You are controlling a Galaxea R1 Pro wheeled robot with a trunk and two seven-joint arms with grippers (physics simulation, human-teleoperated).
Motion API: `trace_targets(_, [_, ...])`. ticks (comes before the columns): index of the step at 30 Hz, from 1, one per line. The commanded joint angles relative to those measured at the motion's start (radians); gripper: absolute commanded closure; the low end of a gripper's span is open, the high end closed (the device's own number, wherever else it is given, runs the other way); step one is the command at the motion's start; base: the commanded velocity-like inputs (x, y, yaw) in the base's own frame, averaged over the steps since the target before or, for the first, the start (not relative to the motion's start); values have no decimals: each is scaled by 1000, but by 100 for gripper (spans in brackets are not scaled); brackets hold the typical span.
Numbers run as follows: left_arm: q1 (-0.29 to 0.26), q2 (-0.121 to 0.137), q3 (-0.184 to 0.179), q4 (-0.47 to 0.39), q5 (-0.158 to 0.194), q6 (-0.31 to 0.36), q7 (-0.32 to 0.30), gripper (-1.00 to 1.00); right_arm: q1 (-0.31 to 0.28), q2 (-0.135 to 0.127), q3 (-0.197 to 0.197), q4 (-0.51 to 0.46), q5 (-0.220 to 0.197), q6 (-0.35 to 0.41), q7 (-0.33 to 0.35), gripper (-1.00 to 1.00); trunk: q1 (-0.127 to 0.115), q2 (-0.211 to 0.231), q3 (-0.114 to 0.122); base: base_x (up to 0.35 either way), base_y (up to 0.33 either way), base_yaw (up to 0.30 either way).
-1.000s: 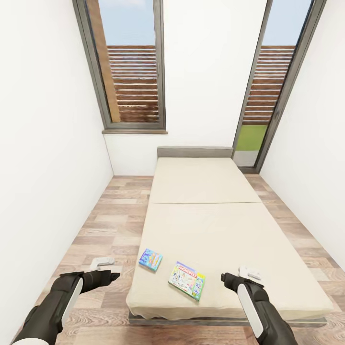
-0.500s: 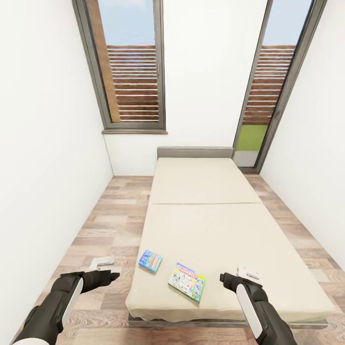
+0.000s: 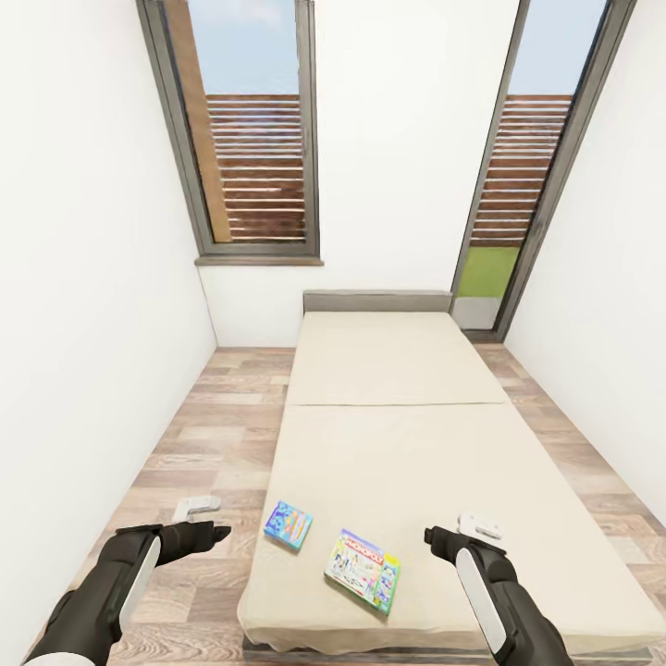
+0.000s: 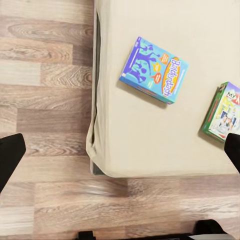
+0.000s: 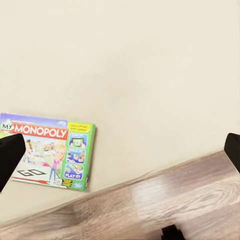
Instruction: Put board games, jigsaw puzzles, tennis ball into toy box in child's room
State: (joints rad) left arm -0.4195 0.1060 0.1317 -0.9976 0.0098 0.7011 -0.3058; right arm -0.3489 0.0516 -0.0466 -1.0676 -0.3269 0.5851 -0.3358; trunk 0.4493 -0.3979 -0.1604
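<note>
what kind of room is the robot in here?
Most likely a bedroom, probably a child's. A low bed with a beige mattress takes up most of the wood plank floor, two board games lie near its foot, and tall dark-framed windows sit in white walls.
</note>
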Motion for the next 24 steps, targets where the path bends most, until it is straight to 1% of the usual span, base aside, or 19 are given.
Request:
trace_targets(1, [-1,0,2,-1,1,6,-4,-100,-1,1,-1,-2,-11,3,-8,-100,1,-2,-1,13,0,0])
trace_targets(17, [-1,0,1,-1,1,8,-7,-100,-1,0,-1,-2,-11,2,-6,-100,1,-2,25,1,0,0])
trace_targets(24, [0,0,0,-1,1,8,-6,-100,-1,-1,-1,-2,-11,2,-6,-100,1,-2,27,46,0,0])
